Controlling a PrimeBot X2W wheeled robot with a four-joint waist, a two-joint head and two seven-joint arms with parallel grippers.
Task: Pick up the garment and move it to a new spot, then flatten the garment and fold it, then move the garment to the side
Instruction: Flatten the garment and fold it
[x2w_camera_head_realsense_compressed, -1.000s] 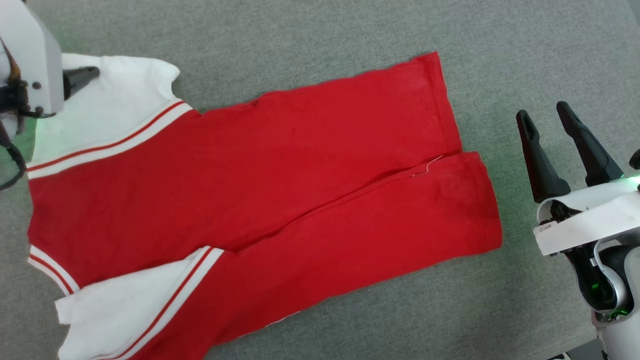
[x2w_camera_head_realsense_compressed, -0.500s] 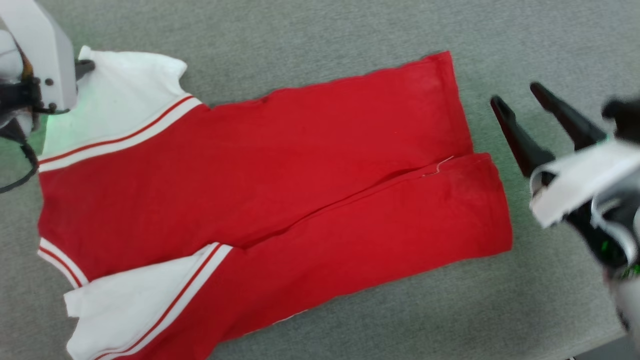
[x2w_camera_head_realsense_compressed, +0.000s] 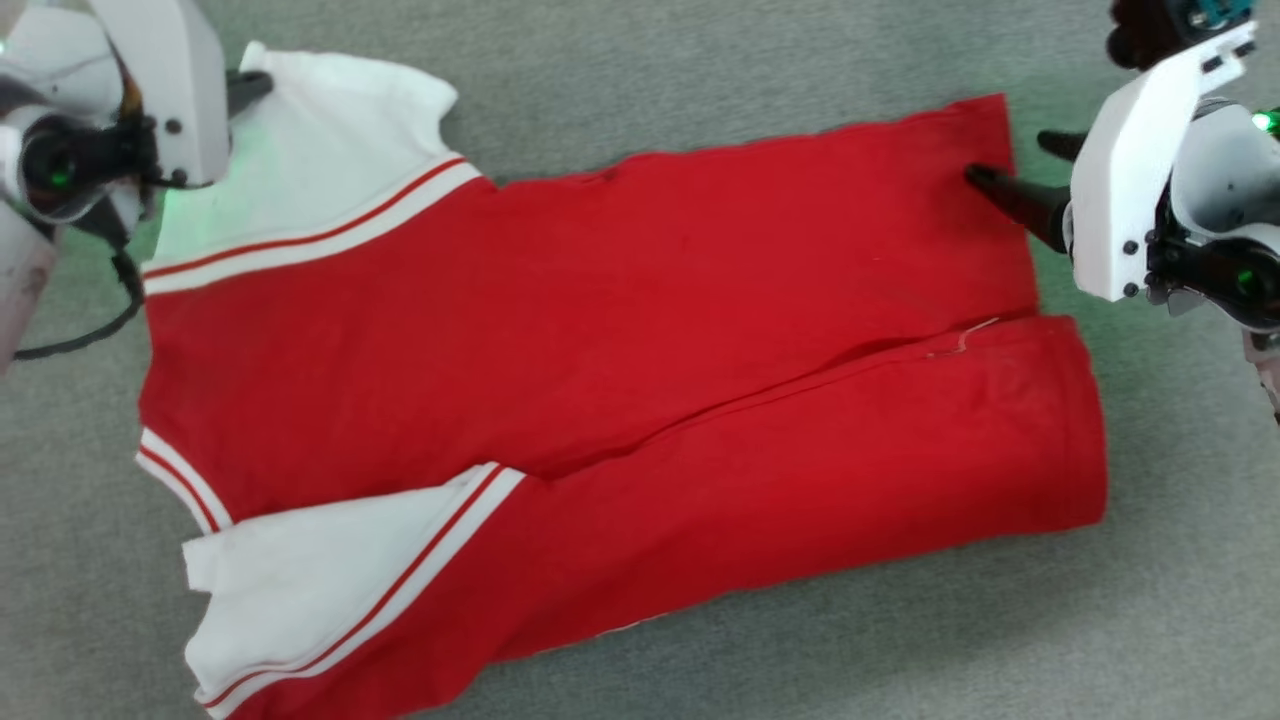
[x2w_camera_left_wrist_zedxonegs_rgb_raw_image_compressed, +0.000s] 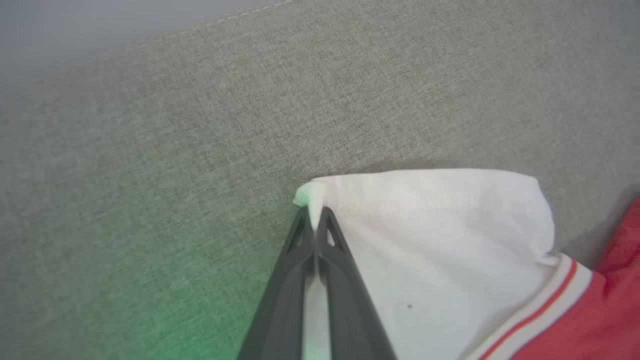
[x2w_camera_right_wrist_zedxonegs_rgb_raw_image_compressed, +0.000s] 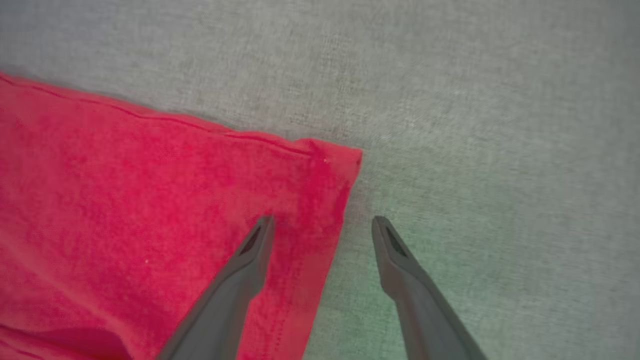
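**1. Left gripper** (x2w_camera_left_wrist_zedxonegs_rgb_raw_image_compressed: 314, 215). Fingers are pressed together with a pinch of white cloth caught at the tips. The cloth is the outer corner of the far sleeve (x2w_camera_left_wrist_zedxonegs_rgb_raw_image_compressed: 425, 225).

**2. Right gripper** (x2w_camera_right_wrist_zedxonegs_rgb_raw_image_compressed: 325, 220). Jaws are spread wide and hold nothing. One finger stands over red cloth and the other over bare surface, so the gripper straddles the hem edge just short of the far hem corner (x2w_camera_right_wrist_zedxonegs_rgb_raw_image_compressed: 345, 155). Whether the tips touch the cloth is hard to tell; probably they hang just above it.

**3. Garment** (x2w_camera_head_realsense_compressed: 600, 330). It lies flat on the grey surface (x2w_camera_head_realsense_compressed: 700, 60), between the two grippers. The red body has only the near side turned in, its edge making a slanting middle line. White sleeves with striped trim are at one end and a plain hem at the other. The long axis runs across the robot's front, with the sleeve end to its left and the hem end to its right.

**4. Relation governing the next move.** Both grippers sit on the far long edge, each arm at the end nearer to it. The hem corner lies just ahead of the right gripper's tips and between them.
- **Judged need:** the right jaws close on that corner, giving a hold at both ends of one edge so it can rise level.
- **Risk:** a shallow bite on the hem slips, leaving the cloth hanging from the sleeve alone.
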